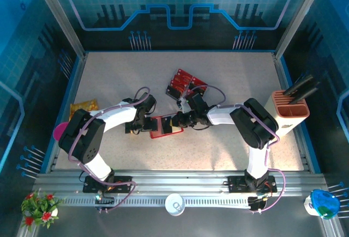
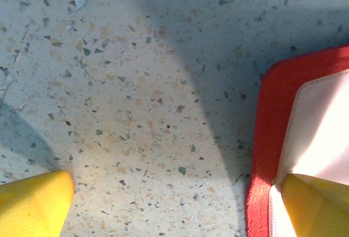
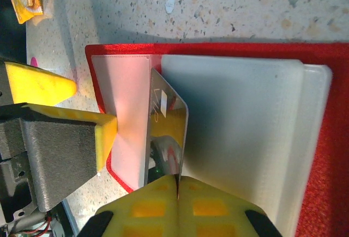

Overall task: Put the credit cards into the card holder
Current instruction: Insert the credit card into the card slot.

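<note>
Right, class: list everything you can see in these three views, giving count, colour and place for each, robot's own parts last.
card holder: one, red with pale clear pockets, open at mid-table between the arms
loose credit cards: small pile, count unclear, red and black, beyond the holder
held credit card: one, glossy, on edge over the holder's pockets
snack packet: one, yellow-orange, left table edge
compartment box: one, salmon-pink, right table edge
black items: a few, black, standing in the box
flowers: one bunch, red and green, near left corner
table: one, pale speckled
left fingers: two, yellow, open, one tip over the holder's edge
right fingers: two, yellow, shut on the card
</note>
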